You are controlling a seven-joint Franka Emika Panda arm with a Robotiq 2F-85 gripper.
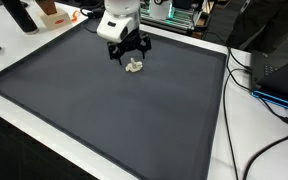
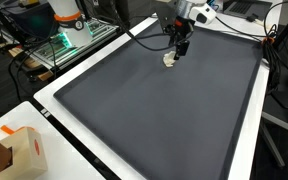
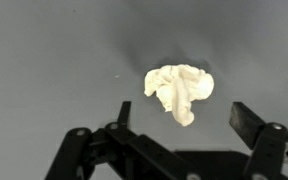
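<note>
We found the claw (image 1: pixel 128 52) spread wide and empty just above the dark mat (image 1: pixel 104 110), with the crumpled white wad (image 3: pixel 179 88) lying on the mat beneath it, centred between the fingers, touching neither, with no clear long axis.

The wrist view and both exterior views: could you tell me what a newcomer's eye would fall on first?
The eye lands first on the crumpled white wad, the one bright thing on the broad dark grey mat. In both exterior views it lies toward the mat's far edge. Next comes the gripper, which hangs right over it with its jaws open and holds nothing.
</note>
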